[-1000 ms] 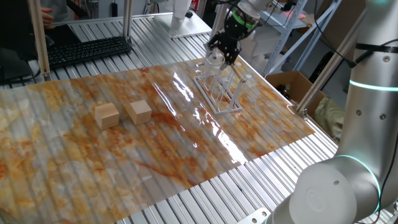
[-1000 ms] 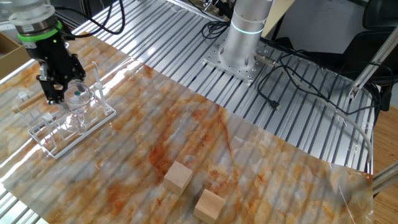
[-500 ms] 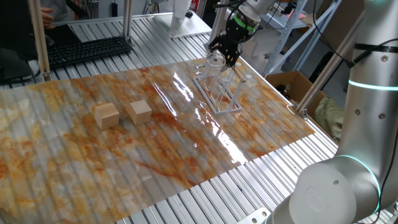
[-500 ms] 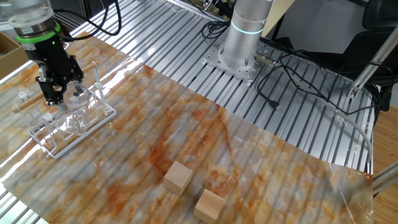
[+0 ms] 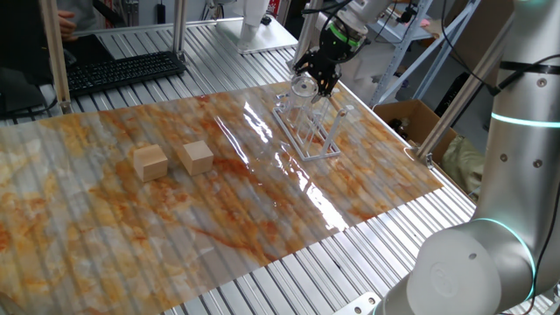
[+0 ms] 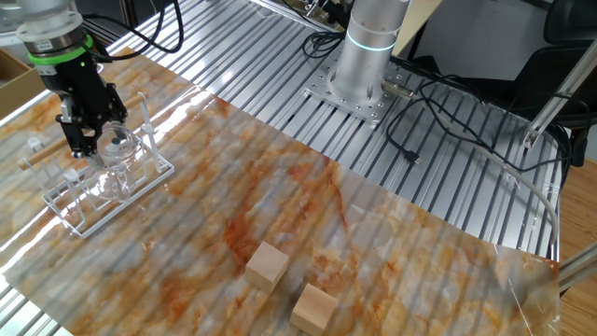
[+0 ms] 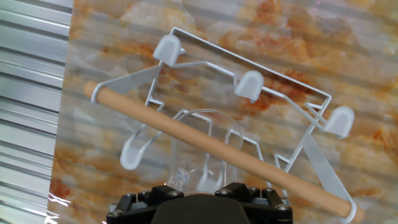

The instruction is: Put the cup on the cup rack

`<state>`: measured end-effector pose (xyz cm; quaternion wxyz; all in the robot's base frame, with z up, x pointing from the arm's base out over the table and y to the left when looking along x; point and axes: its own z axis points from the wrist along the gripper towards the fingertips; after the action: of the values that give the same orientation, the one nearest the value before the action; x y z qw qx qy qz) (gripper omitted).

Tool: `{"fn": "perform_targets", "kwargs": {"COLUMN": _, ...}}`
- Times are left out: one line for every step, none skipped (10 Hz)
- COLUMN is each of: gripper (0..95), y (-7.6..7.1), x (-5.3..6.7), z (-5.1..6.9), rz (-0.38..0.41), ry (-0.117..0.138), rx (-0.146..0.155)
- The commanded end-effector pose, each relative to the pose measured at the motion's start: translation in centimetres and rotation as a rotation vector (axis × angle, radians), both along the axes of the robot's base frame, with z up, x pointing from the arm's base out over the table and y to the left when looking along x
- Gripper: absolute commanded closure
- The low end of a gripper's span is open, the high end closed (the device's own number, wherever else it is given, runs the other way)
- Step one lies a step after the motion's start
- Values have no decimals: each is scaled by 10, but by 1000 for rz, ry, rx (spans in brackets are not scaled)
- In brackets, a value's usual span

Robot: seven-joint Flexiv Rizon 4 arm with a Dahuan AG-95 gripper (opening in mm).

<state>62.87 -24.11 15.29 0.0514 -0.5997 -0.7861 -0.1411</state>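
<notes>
Marbled mat [image 5: 262,210] bears cup rack [image 5: 308,131]; fingers [image 6: 78,142] flank cup [image 6: 116,149].

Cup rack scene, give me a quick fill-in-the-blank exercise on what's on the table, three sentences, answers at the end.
1. The clear cup sits upside down on a peg of the cup ____.
2. The number of tan wooden cubes on the mat is ____.
3. In the hand view, the bar across the top of the cup rack is made of ____.

Missing words: rack; two; wood
</notes>
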Motion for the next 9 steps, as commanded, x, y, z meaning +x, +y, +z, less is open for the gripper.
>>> {"fn": "perform_targets", "kwargs": {"gripper": 570, "y": 1, "x": 0, "z": -1, "rz": -22, "ry": 2, "rx": -2}}
{"fn": "perform_targets", "kwargs": {"gripper": 570, "y": 1, "x": 1, "z": -2, "rz": -30, "ry": 3, "rx": 0}}
{"fn": "perform_targets", "kwargs": {"gripper": 380, "y": 1, "x": 1, "z": -2, "rz": -33, "ry": 3, "rx": -1}}
{"fn": "perform_targets", "kwargs": {"gripper": 380, "y": 1, "x": 1, "z": -2, "rz": -36, "ry": 3, "rx": -1}}
{"fn": "perform_targets", "kwargs": {"gripper": 380, "y": 1, "x": 1, "z": -2, "rz": -41, "ry": 5, "rx": 0}}
{"fn": "perform_targets", "kwargs": {"gripper": 380, "y": 1, "x": 1, "z": -3, "rz": -48, "ry": 7, "rx": 0}}
{"fn": "perform_targets", "kwargs": {"gripper": 190, "y": 2, "x": 1, "z": -3, "rz": -60, "ry": 13, "rx": 0}}
{"fn": "perform_targets", "kwargs": {"gripper": 0, "y": 2, "x": 2, "z": -4, "rz": -69, "ry": 17, "rx": -1}}
{"fn": "perform_targets", "kwargs": {"gripper": 0, "y": 3, "x": 2, "z": -4, "rz": -65, "ry": 16, "rx": -4}}
